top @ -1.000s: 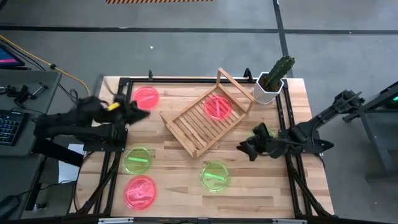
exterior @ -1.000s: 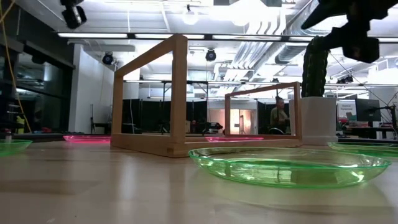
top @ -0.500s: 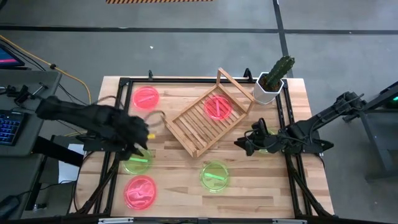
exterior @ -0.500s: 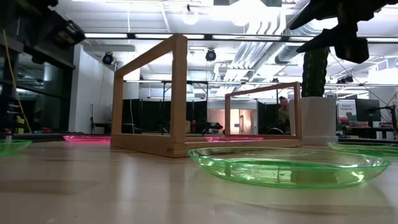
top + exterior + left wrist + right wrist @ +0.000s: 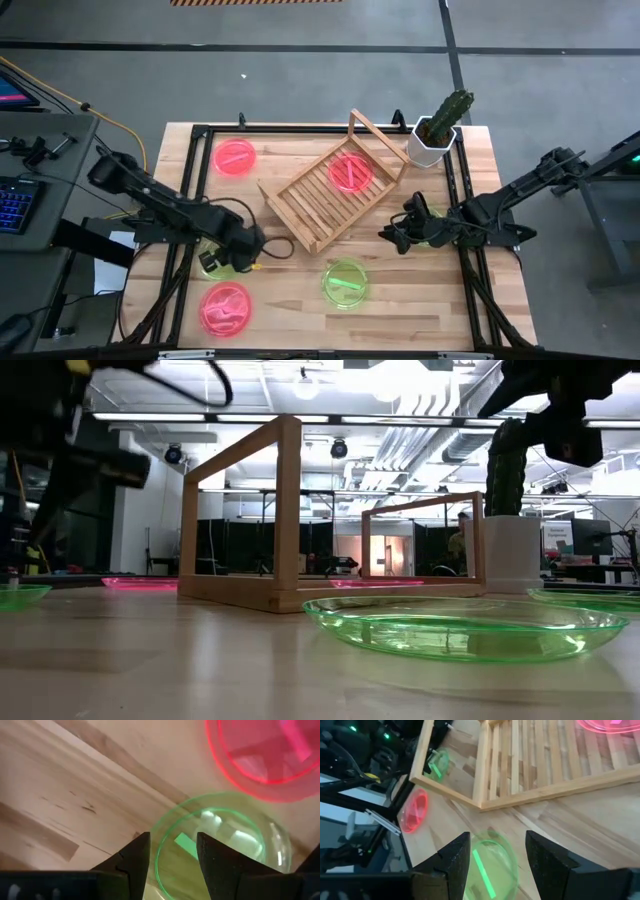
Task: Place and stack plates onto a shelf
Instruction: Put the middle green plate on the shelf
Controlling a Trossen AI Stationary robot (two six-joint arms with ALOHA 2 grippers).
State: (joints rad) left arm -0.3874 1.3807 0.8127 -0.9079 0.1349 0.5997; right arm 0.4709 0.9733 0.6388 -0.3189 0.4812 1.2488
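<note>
I am hovering my left gripper point(image 5: 172, 857), fingers spread apart, over the rim of a green plate point(image 5: 220, 850) lying near the wooden shelf point(image 5: 325, 195), aiming to straddle that thin edge squarely before closing.

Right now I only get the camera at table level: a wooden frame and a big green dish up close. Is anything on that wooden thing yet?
Observer: Yes. From above, one pink-red plate lies on the slats of the rack, near its taller frame end.
Operator: And the claws? I see only dark shapes overhead.
Observer: The left gripper is open right above a green plate on the table's left side, its fingers not yet closed on the rim.
Operator: The other one?
Observer: The right gripper is open and empty, just right of the rack.
</note>
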